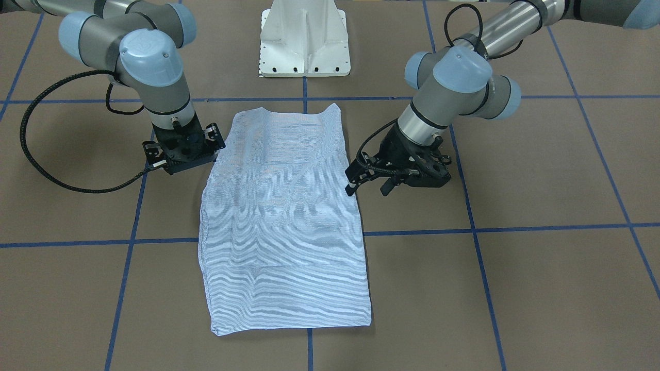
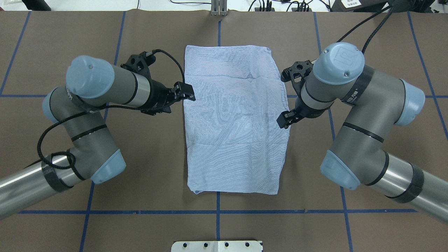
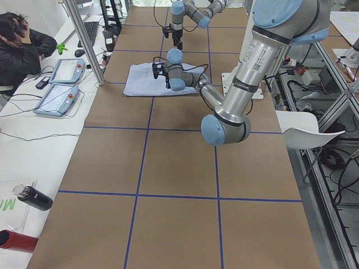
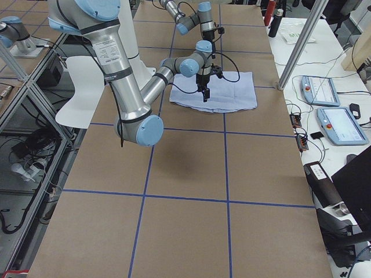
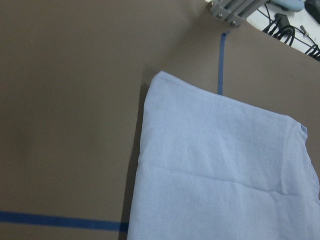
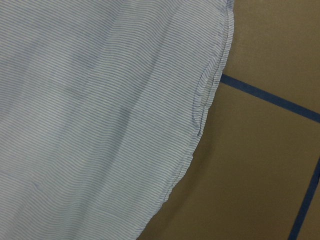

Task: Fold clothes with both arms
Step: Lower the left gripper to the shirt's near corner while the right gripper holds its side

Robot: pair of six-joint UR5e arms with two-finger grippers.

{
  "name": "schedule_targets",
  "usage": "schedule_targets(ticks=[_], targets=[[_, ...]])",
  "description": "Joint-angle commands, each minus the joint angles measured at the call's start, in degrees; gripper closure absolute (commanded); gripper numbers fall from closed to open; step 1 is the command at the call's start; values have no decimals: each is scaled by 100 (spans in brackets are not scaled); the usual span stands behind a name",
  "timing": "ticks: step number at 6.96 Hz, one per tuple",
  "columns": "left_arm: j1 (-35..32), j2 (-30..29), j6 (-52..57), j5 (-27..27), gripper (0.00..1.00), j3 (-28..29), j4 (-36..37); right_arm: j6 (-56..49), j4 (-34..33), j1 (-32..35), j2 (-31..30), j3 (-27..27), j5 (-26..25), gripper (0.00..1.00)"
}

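the folded striped shirt (image 2: 234,119) lies flat mid-table (image 2: 140,157). left gripper (image 1: 368,185) and right gripper (image 1: 184,149) hover at its long edges, jaws spread wide, holding nothing.

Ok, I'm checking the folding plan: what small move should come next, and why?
Probably lower the left gripper and right gripper onto the shirt's long edges and pinch. It lies flat as a long rectangle; both grippers sit open beside opposite edges, holding nothing, so a grasp seems needed before another fold.
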Motion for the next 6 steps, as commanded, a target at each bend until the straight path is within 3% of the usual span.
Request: schedule_targets(ticks=[1, 2, 4, 6], targets=[[1100, 399, -554, 940, 1, -983, 777, 385, 38, 23, -74, 316, 307, 0], [1584, 356, -695, 1495, 7, -1013, 1148, 473, 38, 14, -74, 317, 351, 0], [1800, 312, -723, 1694, 12, -995, 1623, 588, 55, 5, -74, 308, 491, 0], [1871, -90, -723, 1870, 27, -1022, 2439, 623, 55, 14, -74, 308, 510, 0]])
